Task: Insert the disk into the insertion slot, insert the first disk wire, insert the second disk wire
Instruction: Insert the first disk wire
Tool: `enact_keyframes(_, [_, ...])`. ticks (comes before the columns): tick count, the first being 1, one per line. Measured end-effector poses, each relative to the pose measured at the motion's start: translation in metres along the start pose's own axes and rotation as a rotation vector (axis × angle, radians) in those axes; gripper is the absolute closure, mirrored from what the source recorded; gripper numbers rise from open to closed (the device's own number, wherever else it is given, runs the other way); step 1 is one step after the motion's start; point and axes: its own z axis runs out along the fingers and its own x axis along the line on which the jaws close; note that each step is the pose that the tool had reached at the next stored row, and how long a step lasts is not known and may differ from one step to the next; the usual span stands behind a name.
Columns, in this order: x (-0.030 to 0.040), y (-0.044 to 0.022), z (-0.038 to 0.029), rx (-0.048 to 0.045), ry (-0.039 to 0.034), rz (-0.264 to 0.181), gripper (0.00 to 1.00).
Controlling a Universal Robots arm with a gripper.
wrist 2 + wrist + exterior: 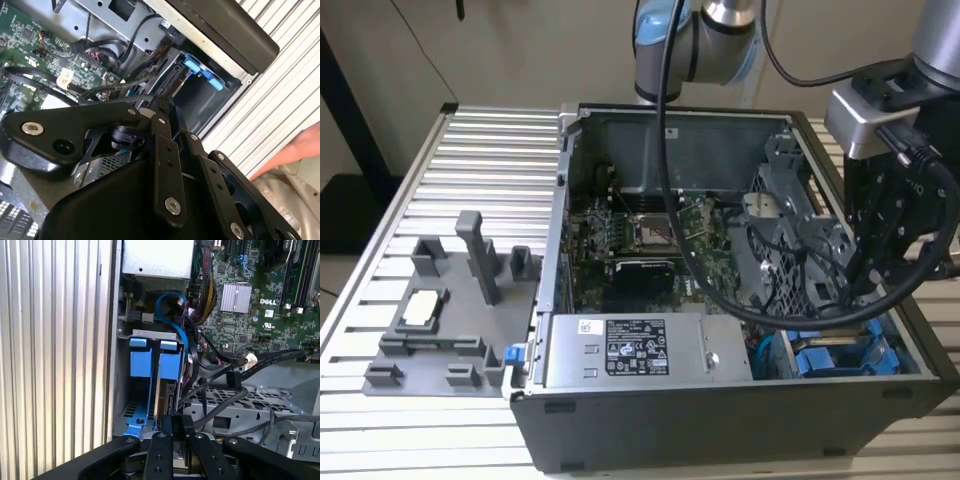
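Black cables (220,360) crowd you just beside the insertion slot (150,333). Outside the case wall (114,315), the slatted table (50,365) gives room.

Case (670,425) sits on the table (490,150), fixture tray (420,350) to the exterior view's left. Inside: power supply (635,350) near, motherboard (650,235) behind it, insertion slot (145,333) to the exterior view's right of the supply, disk (167,390) in it.
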Motion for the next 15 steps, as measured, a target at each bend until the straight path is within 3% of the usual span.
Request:
enact_keyframes(3, [-0.0009,-0.0007,0.0023,-0.0065,-0.0010,0.007,0.81])
enact_keyframes(6, [-0.0020,-0.0030,0.0041,-0.0261,-0.0024,0.008,0.81])
enact_keyframes(9, [-0.0024,-0.0094,0.0060,-0.0460,-0.0040,0.007,0.81])
enact_keyframes(15, [-0.0012,-0.0250,0.0096,-0.0707,-0.0061,0.007,0.81])
